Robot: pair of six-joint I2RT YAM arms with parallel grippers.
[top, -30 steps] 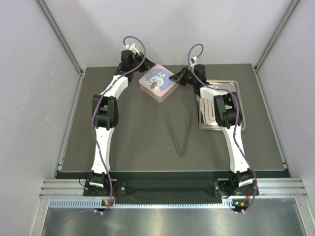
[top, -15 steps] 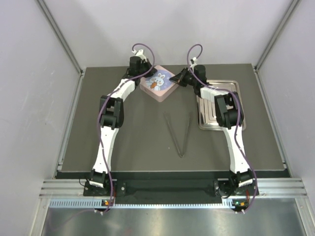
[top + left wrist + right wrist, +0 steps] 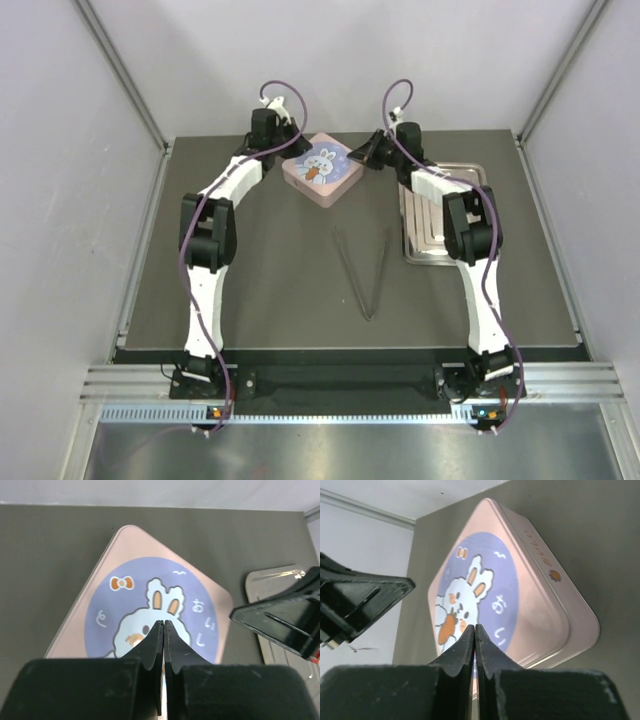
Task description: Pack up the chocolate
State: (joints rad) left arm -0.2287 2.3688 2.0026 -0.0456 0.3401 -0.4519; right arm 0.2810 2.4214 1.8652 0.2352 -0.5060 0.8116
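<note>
Chocolate pieces show in none of the views, so I cannot say for certain where they are. The shiny metal tray (image 3: 482,178) on the right of the dark grey worktop (image 3: 270,280) shows no pieces on the part the right arm leaves uncovered. My judgement is that they lie inside the pink square tin with the rabbit picture (image 3: 320,170), whose lid sits fully on.

The left fingers (image 3: 156,645) are pressed together with nothing between them, their tips over the back left edge of the rabbit lid. The right fingers (image 3: 465,650) are likewise together and empty, over the tin's opposite side. Whether either pair touches the lid cannot be told. A pair of slim dark tongs (image 3: 351,272) lies on the worktop nearer the arm bases, well apart from both arms.

The step in hand looks like the last one: seating or checking the lid, with the filling apparently done. The next move probably calls for both grippers to open, with no further press on the lid. Both arms should then draw back clear, so the tin is not dragged across the worktop.
</note>
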